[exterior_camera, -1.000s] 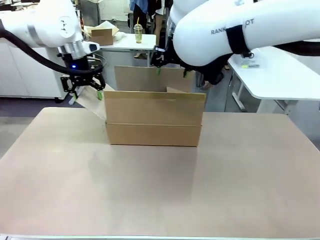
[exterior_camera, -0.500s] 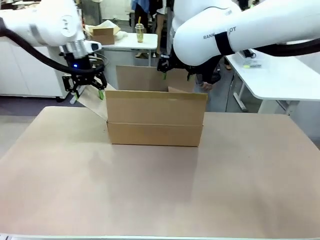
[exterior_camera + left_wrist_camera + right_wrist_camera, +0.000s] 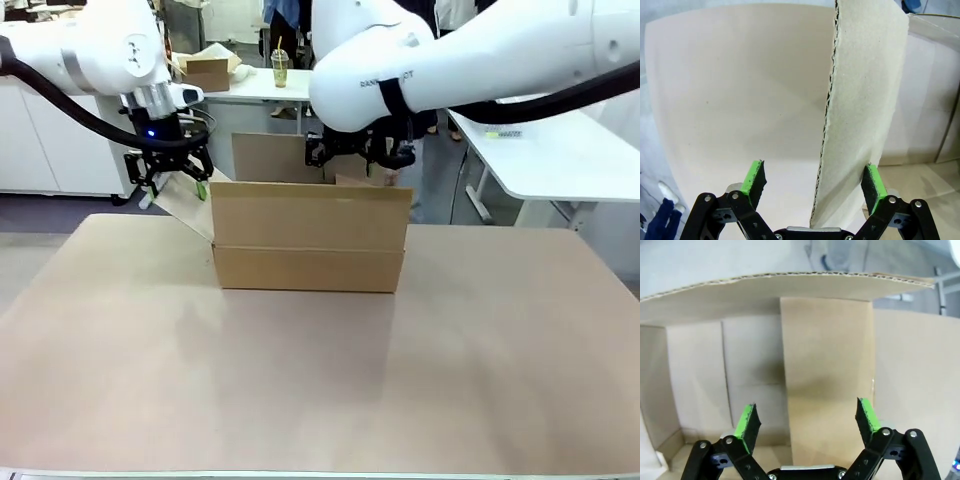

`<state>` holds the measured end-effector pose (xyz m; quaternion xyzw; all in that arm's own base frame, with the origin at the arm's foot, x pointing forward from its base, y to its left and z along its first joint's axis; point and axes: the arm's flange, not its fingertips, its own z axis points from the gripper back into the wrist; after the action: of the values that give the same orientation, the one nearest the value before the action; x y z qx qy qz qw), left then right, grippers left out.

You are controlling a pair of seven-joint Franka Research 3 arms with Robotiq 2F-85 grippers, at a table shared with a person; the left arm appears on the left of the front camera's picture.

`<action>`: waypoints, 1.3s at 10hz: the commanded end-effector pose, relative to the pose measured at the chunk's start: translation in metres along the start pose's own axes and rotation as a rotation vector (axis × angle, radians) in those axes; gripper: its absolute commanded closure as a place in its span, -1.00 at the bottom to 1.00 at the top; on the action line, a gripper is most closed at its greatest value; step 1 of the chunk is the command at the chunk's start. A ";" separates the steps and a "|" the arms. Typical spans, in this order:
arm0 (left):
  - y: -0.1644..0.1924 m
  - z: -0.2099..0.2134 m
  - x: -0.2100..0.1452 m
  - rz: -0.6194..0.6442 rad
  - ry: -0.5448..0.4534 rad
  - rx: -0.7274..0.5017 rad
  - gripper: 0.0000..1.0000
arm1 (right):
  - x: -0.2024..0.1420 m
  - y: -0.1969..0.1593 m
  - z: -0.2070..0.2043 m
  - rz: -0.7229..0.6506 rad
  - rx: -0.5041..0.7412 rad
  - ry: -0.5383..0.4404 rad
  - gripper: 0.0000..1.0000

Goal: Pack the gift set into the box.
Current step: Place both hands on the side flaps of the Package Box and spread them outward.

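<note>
Box (image 3: 308, 237): plain brown cardboard, cut edge finely fluted in dark and pale. Bench (image 3: 320, 400): even light tan. Left claw (image 3: 815, 182) and right claw (image 3: 807, 422): black links, bright green pads. Left arm (image 3: 100, 50) and right arm (image 3: 480, 60): glossy white; blue lamp (image 3: 150, 131), upper left.

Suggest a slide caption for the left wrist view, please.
Open left jaws straddle the edge of a side flap of the plain brown corrugated cardboard box.

right end effector (image 3: 807, 422) — spread wide | box (image 3: 750, 365) interior — bare
</note>
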<state>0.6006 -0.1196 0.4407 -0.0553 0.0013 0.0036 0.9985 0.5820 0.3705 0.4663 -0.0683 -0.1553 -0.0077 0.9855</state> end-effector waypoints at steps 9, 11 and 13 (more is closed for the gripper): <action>0.001 0.001 0.000 0.015 -0.010 0.018 -1.00 | -0.020 0.008 -0.037 0.012 -0.219 0.096 -1.00; 0.001 0.001 0.000 0.015 -0.010 0.018 -1.00 | -0.020 0.004 -0.043 0.000 -0.230 0.103 -1.00; 0.001 0.001 0.000 0.015 -0.010 0.018 -1.00 | -0.020 0.000 -0.044 -0.009 -0.240 0.090 -1.00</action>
<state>0.6006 -0.1197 0.4408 -0.0553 0.0012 0.0035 0.9985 0.5742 0.3683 0.4160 -0.1625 -0.0940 -0.0172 0.9821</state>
